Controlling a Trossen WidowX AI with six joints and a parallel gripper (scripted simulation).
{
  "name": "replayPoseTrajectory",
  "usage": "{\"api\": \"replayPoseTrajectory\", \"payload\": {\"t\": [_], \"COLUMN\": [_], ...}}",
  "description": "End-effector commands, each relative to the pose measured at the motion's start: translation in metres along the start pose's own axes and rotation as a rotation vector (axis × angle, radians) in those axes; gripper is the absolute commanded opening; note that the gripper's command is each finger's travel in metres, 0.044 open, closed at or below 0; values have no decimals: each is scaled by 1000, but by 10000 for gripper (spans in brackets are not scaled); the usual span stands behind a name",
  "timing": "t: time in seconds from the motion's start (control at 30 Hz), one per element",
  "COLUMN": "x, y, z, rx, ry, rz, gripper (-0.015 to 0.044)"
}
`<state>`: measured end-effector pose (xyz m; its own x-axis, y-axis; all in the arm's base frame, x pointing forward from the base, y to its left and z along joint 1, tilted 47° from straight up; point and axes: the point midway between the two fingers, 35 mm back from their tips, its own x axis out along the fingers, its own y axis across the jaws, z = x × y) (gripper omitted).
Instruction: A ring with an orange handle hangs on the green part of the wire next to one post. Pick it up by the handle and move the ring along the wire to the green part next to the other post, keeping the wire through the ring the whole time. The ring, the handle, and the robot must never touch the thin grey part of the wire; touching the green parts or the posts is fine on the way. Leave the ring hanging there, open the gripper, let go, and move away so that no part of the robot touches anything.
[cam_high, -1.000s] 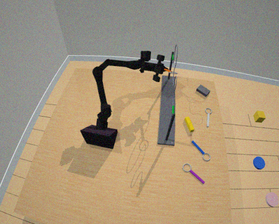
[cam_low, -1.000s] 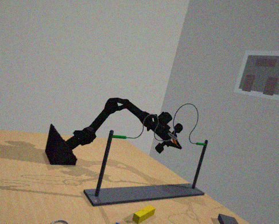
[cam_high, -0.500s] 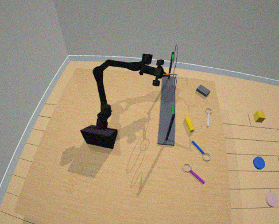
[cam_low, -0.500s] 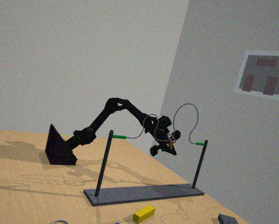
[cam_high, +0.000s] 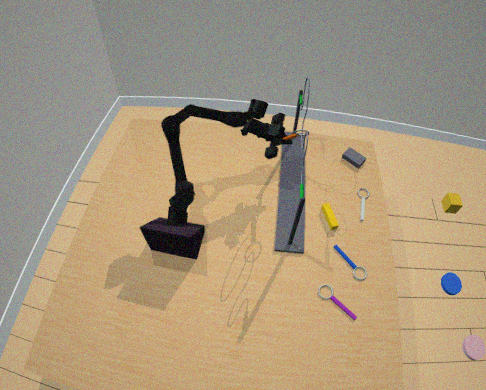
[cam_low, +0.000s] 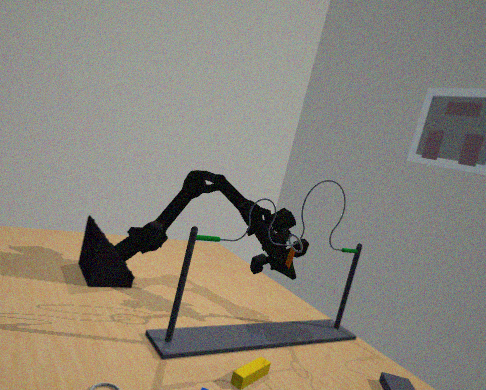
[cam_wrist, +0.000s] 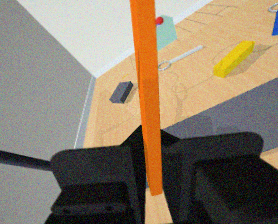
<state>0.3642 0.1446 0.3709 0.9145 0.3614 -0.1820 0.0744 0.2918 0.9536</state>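
Observation:
My gripper (cam_high: 286, 140) (cam_low: 289, 269) (cam_wrist: 145, 128) is shut on the orange handle (cam_high: 290, 136) (cam_low: 290, 258) (cam_wrist: 147, 90). In the exterior view the handle hangs down from the ring, at the low bend of the grey wire (cam_low: 328, 181) between its two humps. The wire seems to pass through the ring; whether they touch is too small to tell. One green part (cam_high: 302, 191) (cam_low: 208, 238) is by the near post (cam_high: 297, 220) (cam_low: 181, 285). The other green part (cam_high: 301, 99) (cam_low: 349, 250) is by the far post (cam_low: 348, 287). The ring is out of the wrist view.
The posts stand on a dark base (cam_high: 291, 200) (cam_low: 250, 340). Beside it lie a yellow block (cam_high: 330, 216) (cam_low: 251, 373) (cam_wrist: 234, 59), a dark block (cam_high: 354, 157) (cam_wrist: 121, 92) and loose rings with white (cam_high: 362, 209), blue (cam_high: 345, 256) and purple (cam_high: 344, 308) handles.

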Motion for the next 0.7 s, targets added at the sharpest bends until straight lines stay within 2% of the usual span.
{"api": "replayPoseTrajectory", "payload": {"t": [0.0,0.67], "x": [2,1], "y": [-15,-71], "z": [0,13], "rx": [-69,-364], "ry": [-11,-48], "rz": [-49,-218], "gripper": [-150,-150]}}
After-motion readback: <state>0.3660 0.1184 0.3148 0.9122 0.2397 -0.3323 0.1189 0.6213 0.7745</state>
